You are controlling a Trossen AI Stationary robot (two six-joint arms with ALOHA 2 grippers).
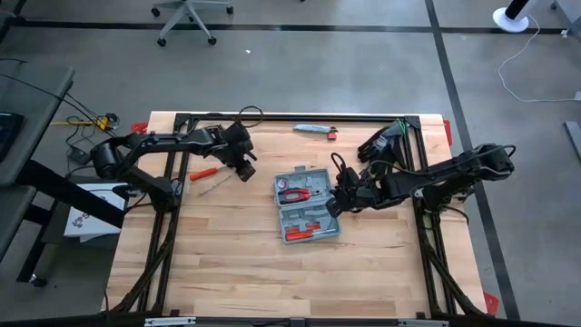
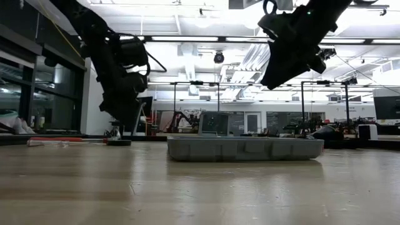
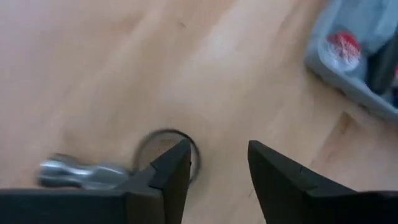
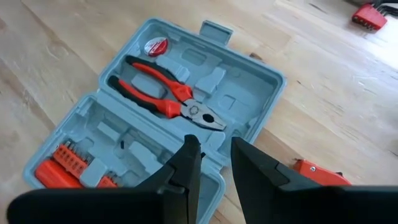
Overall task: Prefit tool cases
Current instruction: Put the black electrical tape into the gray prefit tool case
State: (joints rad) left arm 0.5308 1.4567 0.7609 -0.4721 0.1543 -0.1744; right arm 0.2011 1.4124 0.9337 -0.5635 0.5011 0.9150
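Note:
The grey-blue tool case (image 1: 307, 207) lies open and flat on the wooden table, its moulded recesses up. It holds red-handled pliers (image 4: 165, 93), a small red-and-white tape measure (image 4: 156, 46) and orange bits (image 4: 68, 163). My right gripper (image 4: 216, 146) hovers over the case's right edge, pointing down at a slant. Its fingers stand a little apart with nothing between them. My left gripper (image 3: 217, 149) stands open left of the case, just above a small dark ring (image 3: 163, 138) and a shiny metal piece (image 3: 81, 174) on the table.
A red-handled screwdriver (image 1: 204, 173) lies left of my left gripper. A utility knife (image 1: 316, 130) lies at the far edge and black gloves (image 1: 386, 143) at the far right. Bare wood stretches in front of the case toward the near edge.

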